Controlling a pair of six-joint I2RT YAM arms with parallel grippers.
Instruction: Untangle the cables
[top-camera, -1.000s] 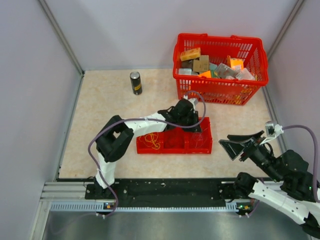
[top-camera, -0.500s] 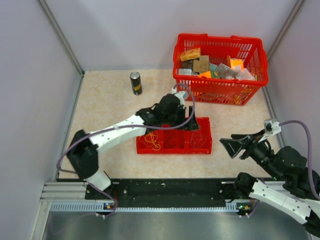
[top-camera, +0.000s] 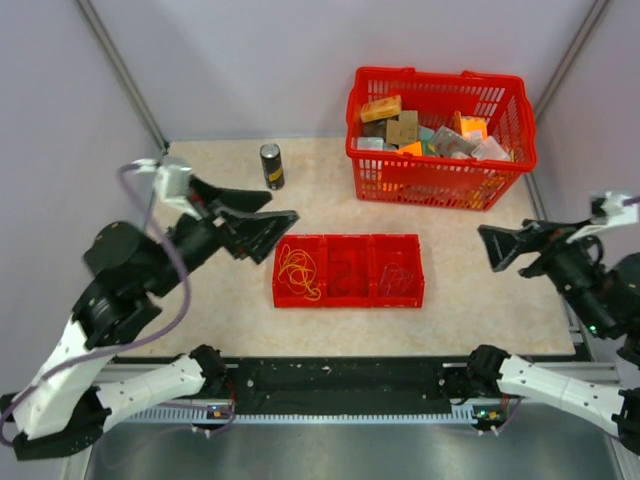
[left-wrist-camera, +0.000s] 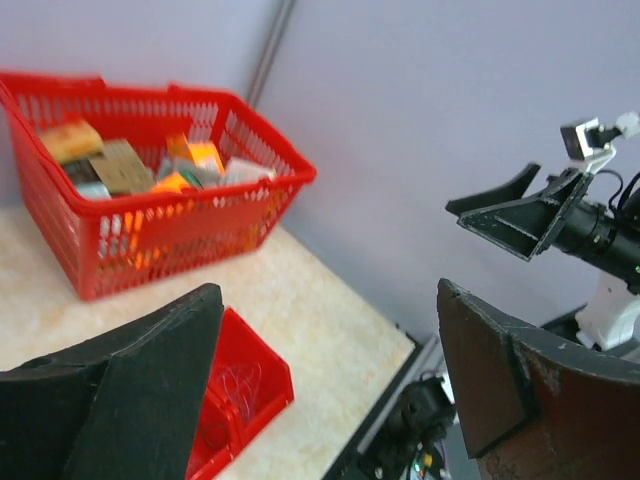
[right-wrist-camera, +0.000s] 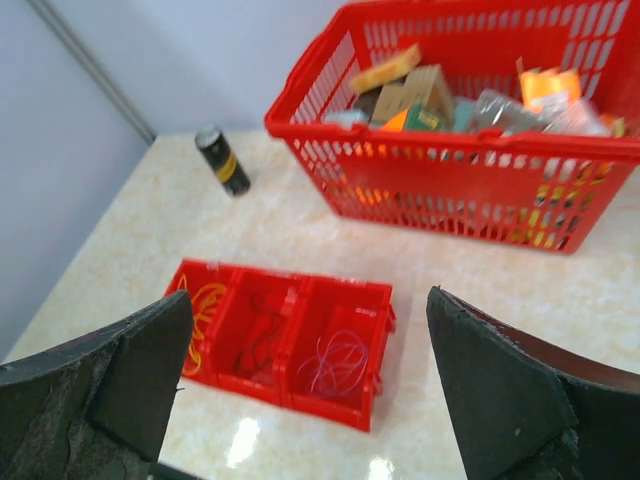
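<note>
Three cables lie apart in a red three-compartment tray (top-camera: 348, 300): a yellow-orange cable (top-camera: 297, 270) on the left, a red cable (top-camera: 347, 268) in the middle, a pale whitish cable (top-camera: 397, 276) on the right. The right wrist view shows the yellow (right-wrist-camera: 205, 305), red (right-wrist-camera: 262, 335) and pale (right-wrist-camera: 340, 360) loops. My left gripper (top-camera: 262, 217) hangs open and empty, high up left of the tray. My right gripper (top-camera: 508, 246) is open and empty, off to the tray's right. The left wrist view catches the pale cable (left-wrist-camera: 235, 385) between its spread fingers (left-wrist-camera: 150, 370).
A red shopping basket (top-camera: 440, 185) full of boxes and packets stands at the back right. A dark can (top-camera: 271, 165) stands upright at the back, left of the basket. Grey walls close in on the left, back and right.
My left arm has lifted out of the tray and swung back to the left, its jaws opening. My right gripper has risen, drawn back to the right and opened wider.
</note>
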